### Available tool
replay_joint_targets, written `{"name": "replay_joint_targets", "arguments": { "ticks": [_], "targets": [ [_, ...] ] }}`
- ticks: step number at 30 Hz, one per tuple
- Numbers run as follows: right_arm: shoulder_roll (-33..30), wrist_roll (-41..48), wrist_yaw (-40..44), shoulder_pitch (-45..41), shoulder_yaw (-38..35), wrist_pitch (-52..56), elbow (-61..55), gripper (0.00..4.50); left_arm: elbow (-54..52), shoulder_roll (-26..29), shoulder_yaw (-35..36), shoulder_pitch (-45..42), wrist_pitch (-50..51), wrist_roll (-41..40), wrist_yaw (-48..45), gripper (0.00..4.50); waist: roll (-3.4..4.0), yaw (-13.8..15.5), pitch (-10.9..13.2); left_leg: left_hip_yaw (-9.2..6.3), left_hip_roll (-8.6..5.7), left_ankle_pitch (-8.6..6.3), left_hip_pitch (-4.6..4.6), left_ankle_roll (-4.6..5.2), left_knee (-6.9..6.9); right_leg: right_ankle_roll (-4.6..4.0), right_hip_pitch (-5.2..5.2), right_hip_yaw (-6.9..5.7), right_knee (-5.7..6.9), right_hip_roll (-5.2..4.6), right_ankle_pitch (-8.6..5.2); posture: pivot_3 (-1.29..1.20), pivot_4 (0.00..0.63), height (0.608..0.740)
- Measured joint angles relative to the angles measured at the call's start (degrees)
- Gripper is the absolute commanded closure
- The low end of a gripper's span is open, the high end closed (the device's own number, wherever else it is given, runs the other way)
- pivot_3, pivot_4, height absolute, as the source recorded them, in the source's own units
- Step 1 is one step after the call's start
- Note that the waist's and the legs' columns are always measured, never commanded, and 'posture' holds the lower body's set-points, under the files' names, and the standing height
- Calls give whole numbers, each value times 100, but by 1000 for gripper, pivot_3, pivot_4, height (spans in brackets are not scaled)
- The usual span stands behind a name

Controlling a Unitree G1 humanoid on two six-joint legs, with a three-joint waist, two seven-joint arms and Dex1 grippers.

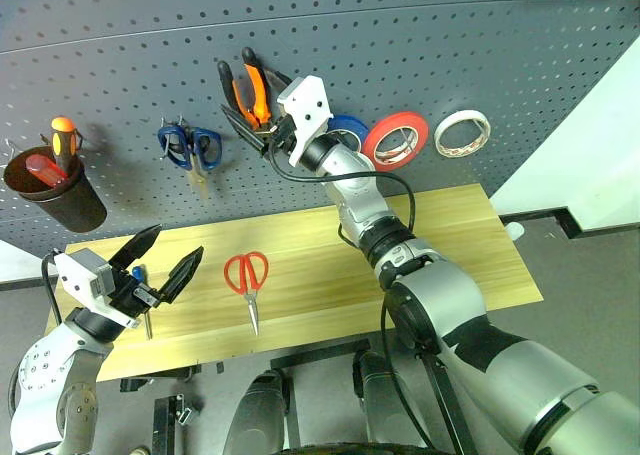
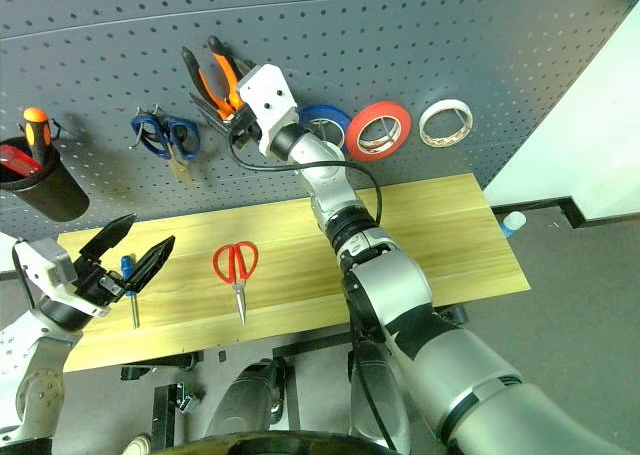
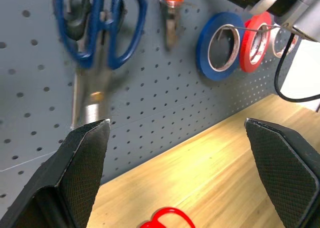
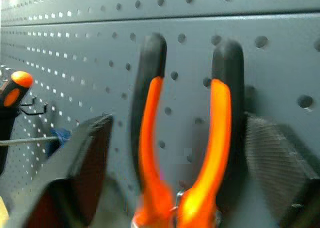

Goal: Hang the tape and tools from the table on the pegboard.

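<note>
Left hand [image 1: 158, 258] hangs nearest me, fingers spread wide and empty over the near left end of the table [image 1: 470, 245], pale planked wood with clear grain. Just below it lies the screwdriver [image 1: 145, 310]: slim steel shaft, blue end; light, likely to roll, best pinched at the handle. Mid-table, the red scissors [image 1: 247, 280] lie flat, blades toward me; stiff, slick plastic loops, so I'd take them at the pivot. Farther off, my right hand [image 1: 258, 127] is up at the pegboard [image 1: 480, 35], fingers parted around the pliers [image 1: 256, 93], which hang with their rubbery orange-and-black arms upward. Cream tape [image 1: 462, 133] hangs beyond the red and blue rolls.
</note>
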Motion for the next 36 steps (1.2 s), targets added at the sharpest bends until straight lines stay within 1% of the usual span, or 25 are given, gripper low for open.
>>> {"name": "replay_joint_targets", "arguments": {
  "ticks": [4, 7, 11, 12, 15, 17, 19, 21, 23, 26, 27, 28, 33, 36],
  "targets": [
    [-80, -71, -54, 26, 18, -144, -131, 13, 50, -1, 28, 1, -4, -1, -15, 0, -1, 24, -1, 0, 0, 3, -2, -5, 7, -3, 3, 0, -1, 0, 2, 60, 200, 740],
    [-248, -191, -59, 178, 83, -318, -634, 13, 49, -11, 41, 34, -5, -16, -25, 0, -3, 17, -2, 0, 0, 3, -2, -5, 4, -2, 3, 0, -3, 0, 2, 51, 195, 740],
    [-578, -260, 197, 1137, 391, -247, -2135, 13, -37, -77, 79, 244, 4, -120, -17, 0, -5, 16, -4, 0, 0, 3, -3, -5, -1, -1, 2, 0, -4, -1, 2, 42, 191, 740],
    [-718, -236, 361, 1537, 513, -91, -2722, 13, -65, -94, 85, 300, 11, -122, 22, 0, -6, 19, -4, 0, 0, 3, -3, -5, -1, 0, 2, 0, -6, -1, 2, 42, 189, 740],
    [-1115, -105, 820, 2326, 843, 398, -4135, 13, -252, -143, 60, 453, 72, -88, 193, 0, -6, 19, -4, 2, 0, 3, -5, -5, 5, 0, 3, 1, -5, -3, 2, 39, 193, 740],
    [-1501, 140, 1164, 2672, 978, 811, -5079, 13, -484, -169, -42, 558, 302, -65, 416, 0, -5, 27, -4, 1, 0, 3, -4, -5, 8, 0, 5, 1, -3, -2, 2, 38, 194, 740],
    [-2036, 556, 1584, 3059, 1054, 1280, -6075, 13, -729, -212, -181, 742, 563, 45, 715, 0, -6, 48, -4, 1, 0, 3, 4, -5, 12, -3, 20, 1, -8, -3, 0, 36, 198, 740],
    [-2817, 1190, 2141, 3557, 1042, 2011, -6968, 13, -955, -355, -454, 899, 920, 382, 1246, 0, -10, 102, -4, 1, -3, 2, 4, -4, 20, -16, 30, 1, -15, -7, -10, 31, 203, 740],
    [-3566, 1812, 2695, 4017, 1028, 2841, -7551, 13, -1056, -334, -874, 886, 1660, 846, 1911, 0, -11, 156, -1, 0, -4, 2, 5, -4, 29, -2, 35, 0, -14, -6, -21, 25, 202, 740],
    [-4217, 2391, 3277, 4515, 1004, 3685, -7962, 13, -1019, -280, -1470, 527, 2963, 1477, 2800, 0, -16, 160, 2, -4, -3, 2, 10, -3, 49, -1, 45, -4, -4, -2, -22, 17, 198, 740],
    [-4326, 2460, 3402, 4630, 995, 3800, -7977, 13, -998, -332, -1602, 358, 3310, 1560, 3018, 0, -17, 153, 3, -4, -3, 2, 12, -3, 58, -1, 52, -5, -3, -2, -22, 14, 197, 740],
    [-4430, 2479, 3513, 4775, 982, 3864, -7963, 13, -958, -501, -1675, 113, 3723, 1598, 3260, 0, -18, 148, 3, -3, -3, 1, 13, -3, 70, -1, 59, -6, -4, -2, -21, 13, 196, 740],
    [-4437, 2159, 3734, 4915, 967, 3670, -7336, 13, -420, -1199, -2028, -967, 5252, 1895, 4242, 0, -22, 167, 2, -4, -7, -2, 10, 1, 94, 25, 72, -7, -7, -3, -2, 5, 188, 740],
    [-4422, 1968, 3919, 5020, 951, 3381, -6797, 13, -11, -1517, -2099, -1553, 5986, 2023, 4567, 0, -27, 178, 1, -5, -8, -2, 8, 1, 93, 8, 72, -8, -10, -3, 11, 3, 185, 740]
  ]
}}
